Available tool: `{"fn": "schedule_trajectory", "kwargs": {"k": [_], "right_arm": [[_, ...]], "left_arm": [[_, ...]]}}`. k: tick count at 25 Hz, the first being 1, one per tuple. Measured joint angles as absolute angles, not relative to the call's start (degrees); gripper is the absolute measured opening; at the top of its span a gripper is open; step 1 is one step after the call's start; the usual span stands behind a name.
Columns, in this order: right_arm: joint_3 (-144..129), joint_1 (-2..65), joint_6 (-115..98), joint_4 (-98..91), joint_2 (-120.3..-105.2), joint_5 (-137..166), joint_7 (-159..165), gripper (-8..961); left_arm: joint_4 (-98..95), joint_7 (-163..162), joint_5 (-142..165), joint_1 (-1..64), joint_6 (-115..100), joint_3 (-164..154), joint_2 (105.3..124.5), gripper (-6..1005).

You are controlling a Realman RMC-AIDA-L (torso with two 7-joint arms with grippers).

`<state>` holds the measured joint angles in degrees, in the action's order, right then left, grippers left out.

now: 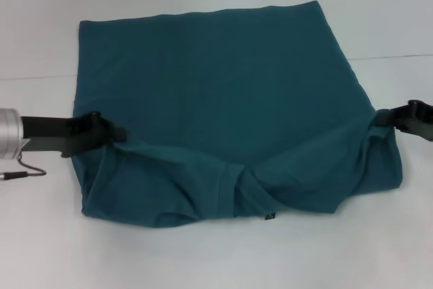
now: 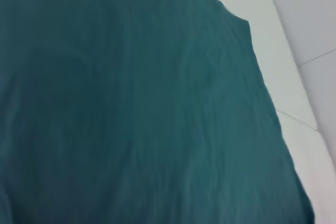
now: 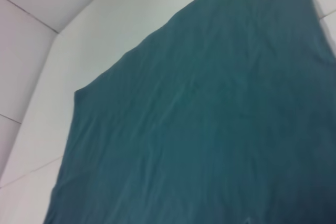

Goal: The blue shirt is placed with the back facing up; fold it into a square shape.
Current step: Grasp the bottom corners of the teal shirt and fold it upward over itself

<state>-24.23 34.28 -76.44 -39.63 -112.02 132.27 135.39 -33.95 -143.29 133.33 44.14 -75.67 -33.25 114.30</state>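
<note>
The blue shirt (image 1: 223, 93) lies plain side up on the white table, its far part flat and its near part bunched into folds. My left gripper (image 1: 114, 133) is at the shirt's left edge, shut on the cloth, which pulls up toward it. At the right edge my right gripper (image 1: 387, 118) is likewise shut on a raised bit of fabric. Between the two grippers the near hem sags in creases. The left wrist view shows only the shirt (image 2: 131, 103) and a strip of table. The right wrist view shows the shirt (image 3: 210, 129) the same way.
The white table (image 1: 216, 262) surrounds the shirt on all sides. A thin black cable (image 1: 24, 172) hangs below my left arm near the left edge. A small dark tag (image 1: 269, 216) shows at the shirt's near hem.
</note>
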Motion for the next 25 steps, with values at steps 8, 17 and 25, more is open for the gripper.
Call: {"fn": "schedule_trajectory", "kwargs": {"k": [8,17,25], "right_arm": [[-26.57,38.21,-68.64,-38.39,-112.29,132.14,136.04,39],[-26.69,42.19,-63.68,-38.86,-112.32,131.80,137.39,38],[-26.70,41.88,-63.27,-39.36,-111.85,124.09,137.16,38]], "left_arm": [[-34.27,-143.22,133.61,47.19,-70.94,-35.41,114.00,15],[-34.16,-143.73,133.64,50.22,-66.67,-35.48,112.93,16],[-36.49,-143.84,133.24,51.17,-65.05,-35.32,113.28,16]]}}
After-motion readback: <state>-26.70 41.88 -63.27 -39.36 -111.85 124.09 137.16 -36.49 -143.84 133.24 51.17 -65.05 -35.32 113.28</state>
